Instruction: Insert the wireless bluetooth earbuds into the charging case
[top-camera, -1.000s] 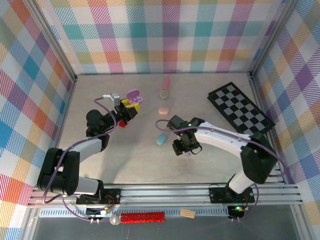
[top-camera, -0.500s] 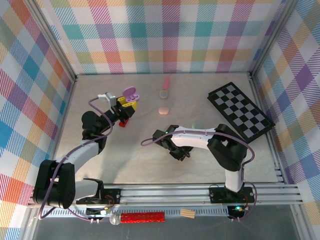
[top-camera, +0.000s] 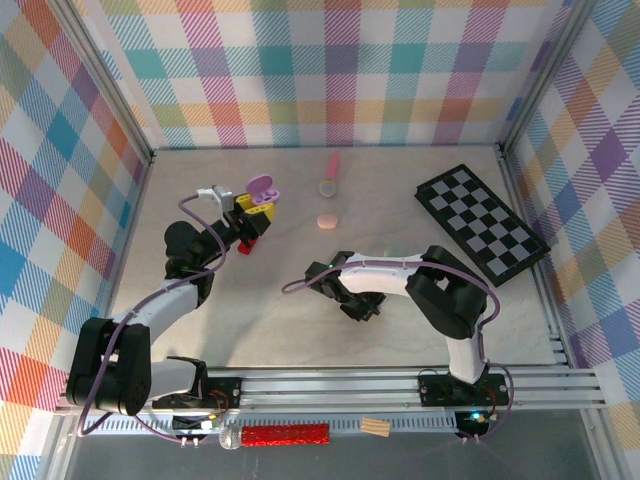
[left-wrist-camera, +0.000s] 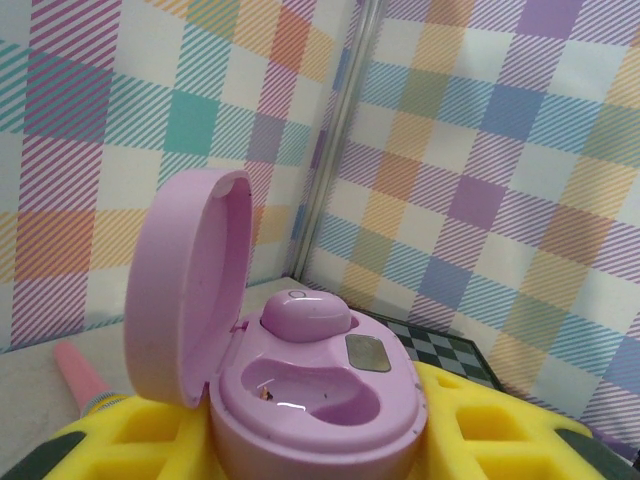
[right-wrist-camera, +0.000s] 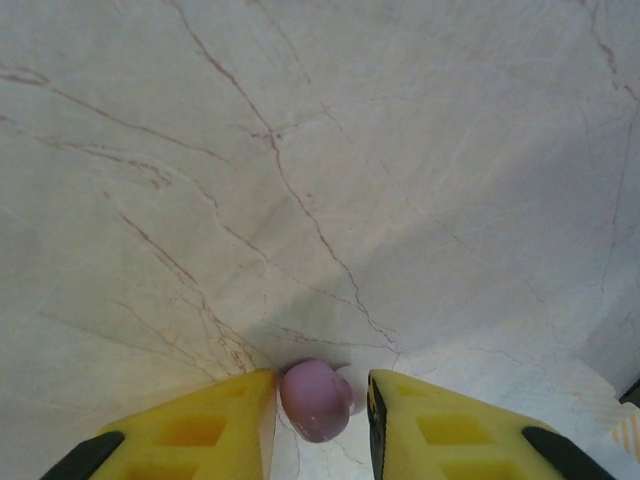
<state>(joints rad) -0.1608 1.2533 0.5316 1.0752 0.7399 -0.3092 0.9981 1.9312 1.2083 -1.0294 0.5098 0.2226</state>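
You have about half of the job done: one earbud (left-wrist-camera: 303, 316) sits in the far pocket of the open purple case (left-wrist-camera: 315, 410), and the near pocket is empty. The second earbud (right-wrist-camera: 315, 400) lies on the table (right-wrist-camera: 300, 150), not yet lifted. Your left gripper (top-camera: 254, 207) clamps the case and holds it up with the lid open. Your right gripper (right-wrist-camera: 320, 388) points down, with its fingers narrow on both sides of this earbud. I cannot tell if they press it.
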